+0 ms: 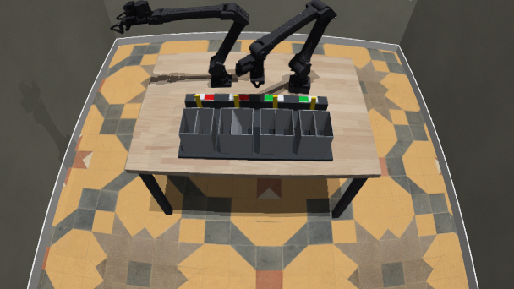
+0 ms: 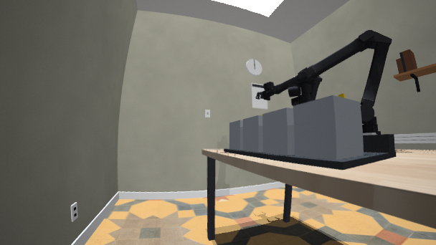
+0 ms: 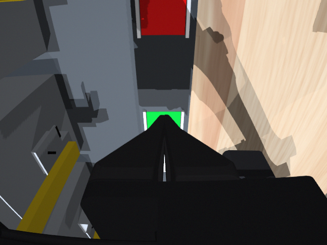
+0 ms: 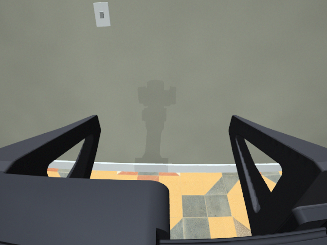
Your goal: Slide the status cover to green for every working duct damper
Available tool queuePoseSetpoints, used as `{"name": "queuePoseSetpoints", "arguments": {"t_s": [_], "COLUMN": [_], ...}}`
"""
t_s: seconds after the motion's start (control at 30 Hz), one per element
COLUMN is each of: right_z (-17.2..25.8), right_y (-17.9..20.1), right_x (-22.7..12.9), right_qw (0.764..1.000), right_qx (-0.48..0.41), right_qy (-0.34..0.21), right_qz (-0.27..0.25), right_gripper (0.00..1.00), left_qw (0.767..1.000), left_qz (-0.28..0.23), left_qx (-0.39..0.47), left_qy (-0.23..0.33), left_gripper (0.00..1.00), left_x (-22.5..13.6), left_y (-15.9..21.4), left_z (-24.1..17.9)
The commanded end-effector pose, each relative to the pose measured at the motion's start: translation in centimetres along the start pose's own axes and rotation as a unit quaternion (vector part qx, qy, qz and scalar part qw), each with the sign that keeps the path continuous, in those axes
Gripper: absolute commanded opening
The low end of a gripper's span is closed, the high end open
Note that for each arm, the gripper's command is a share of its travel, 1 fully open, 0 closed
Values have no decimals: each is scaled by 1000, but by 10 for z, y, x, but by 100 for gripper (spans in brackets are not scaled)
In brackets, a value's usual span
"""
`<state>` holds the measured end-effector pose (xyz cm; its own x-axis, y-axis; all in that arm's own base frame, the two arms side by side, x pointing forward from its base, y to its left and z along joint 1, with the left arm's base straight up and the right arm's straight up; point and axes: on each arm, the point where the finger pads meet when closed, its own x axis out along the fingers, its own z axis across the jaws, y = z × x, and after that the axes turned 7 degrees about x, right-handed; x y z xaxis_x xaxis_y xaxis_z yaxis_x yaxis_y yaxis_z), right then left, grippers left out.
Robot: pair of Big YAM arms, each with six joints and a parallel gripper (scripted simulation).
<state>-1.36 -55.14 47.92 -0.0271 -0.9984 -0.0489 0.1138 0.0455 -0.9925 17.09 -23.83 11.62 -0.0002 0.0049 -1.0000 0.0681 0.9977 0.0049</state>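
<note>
Left hand (image 1: 257, 84) (image 3: 164, 115) closed, right hand (image 1: 117, 27) (image 2: 258, 95) (image 4: 164, 115) wide, four dampers (image 1: 276, 144) (image 2: 313, 129) (image 3: 18, 105), two green windows (image 1: 303, 99) (image 3: 153, 117), two red (image 1: 209, 97) (image 3: 163, 18)

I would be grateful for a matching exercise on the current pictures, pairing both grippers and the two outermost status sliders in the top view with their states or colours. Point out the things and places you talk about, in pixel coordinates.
Things
1. Left gripper (image 1: 257, 84) (image 3: 164, 115)
2. Right gripper (image 1: 114, 24) (image 2: 257, 96) (image 4: 165, 115)
3. Leftmost status slider (image 1: 209, 97) in the top view
4. Rightmost status slider (image 1: 303, 99) in the top view

States or colours
A. Shows green
B. Fingers wide apart, nothing between them
C. Shows red
D. Fingers closed together, nothing between them

Right pairs: 1-D, 2-B, 3-C, 4-A
</note>
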Motion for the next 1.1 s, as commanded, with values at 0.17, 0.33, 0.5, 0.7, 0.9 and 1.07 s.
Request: {"name": "queuePoseSetpoints", "arguments": {"t_s": [0.17, 0.33, 0.5, 0.7, 0.9, 1.07], "right_z": [-3, -3, -3, -3, -3, -3], "right_y": [-21, -21, -21, -21, -21, -21], "right_x": [-8, -8, -8, -8, -8, -8], "right_qw": [1000, 1000, 1000, 1000, 1000, 1000], "right_qx": [5, 5, 5, 5, 5, 5], "right_qy": [0, 0, 0, 0, 0, 0], "right_qz": [-25, -25, -25, -25, -25, -25], "right_gripper": [100, 100, 100, 100, 100, 100], "left_qw": [1000, 1000, 1000, 1000, 1000, 1000], "left_qz": [-14, -17, -26, -26, -18, -19], "left_qx": [0, 0, 0, 0, 0, 0], "left_qy": [-9, -12, -17, -15, -9, -8], "left_gripper": [0, 0, 0, 0, 0, 0], "left_x": [-14, -17, -20, -19, -18, -18], "left_y": [-7, -14, -53, -121, -183, -245], "left_z": [9, 13, 17, 23, 26, 32]}}
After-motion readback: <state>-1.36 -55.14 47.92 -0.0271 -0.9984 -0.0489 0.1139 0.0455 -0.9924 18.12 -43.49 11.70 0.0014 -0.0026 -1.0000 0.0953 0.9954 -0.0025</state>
